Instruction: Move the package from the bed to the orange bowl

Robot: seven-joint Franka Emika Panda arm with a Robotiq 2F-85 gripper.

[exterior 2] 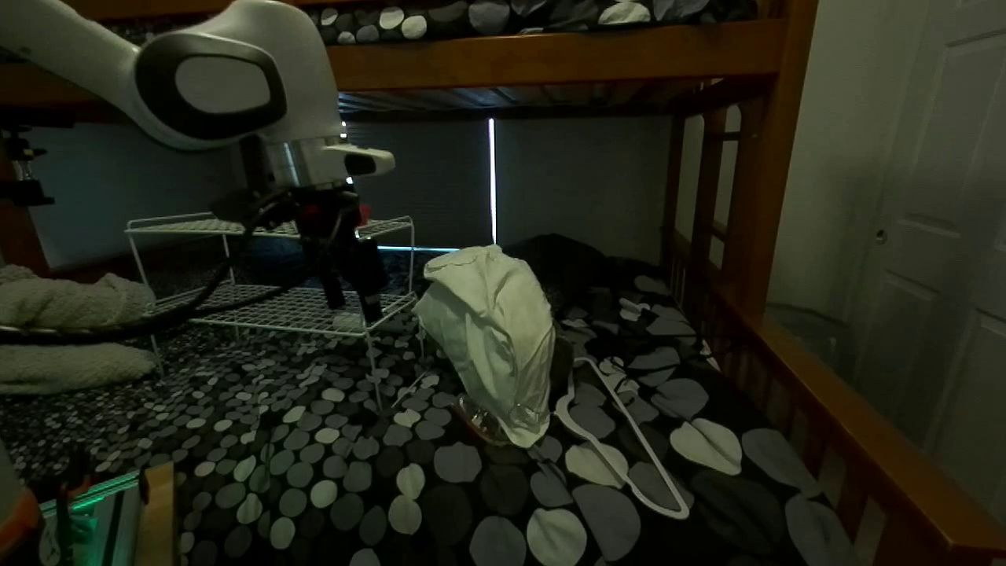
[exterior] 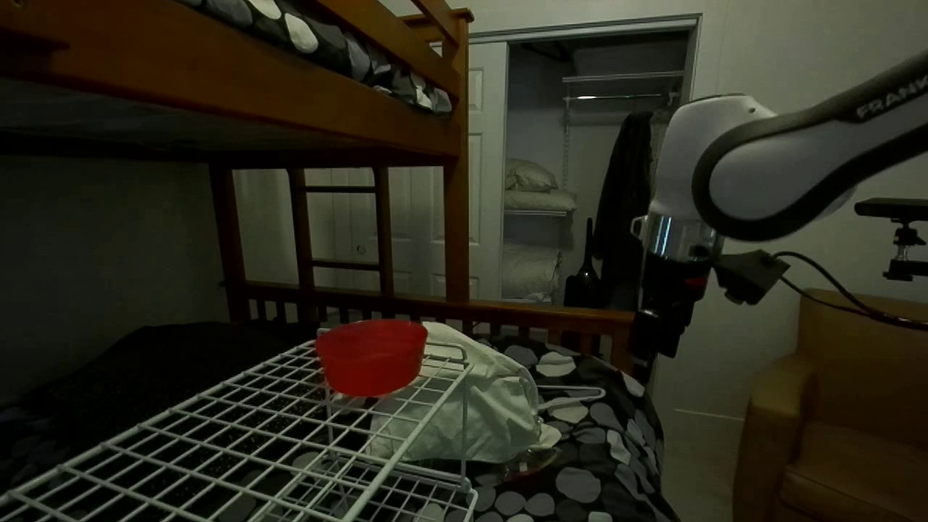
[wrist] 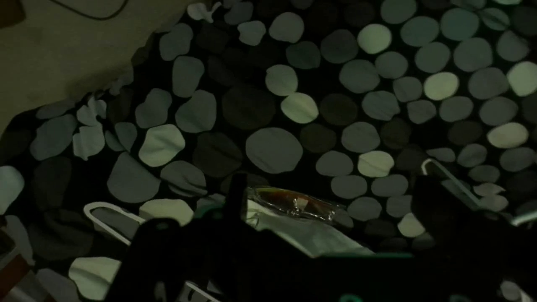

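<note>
1. Rack (exterior: 409, 442): white, square grid.
2. Bowl (exterior: 371, 358), on the rack: plain red.
3. Bed (exterior 2: 550, 61), around the rack: orange-brown frame.
4. Bedding (exterior 2: 314, 495), beneath the rack: black, dotted in grey, dark brown and off-white.
5. Cloth (exterior 2: 493, 334), beside the rack: plain whitish, tinged green.
6. Packet (wrist: 298, 204), near the rack: amber-brown under clear, glinting wrap.
7. Hanger (exterior 2: 635, 436), apart from the rack: white.
8. Arm (exterior: 768, 174), higher than the rack: white with dark-grey bands.
9. Pincer (exterior 2: 354, 312), to one side of the rack: black.
10. Chair (exterior: 855, 413), well apart from the rack: tan.
</note>
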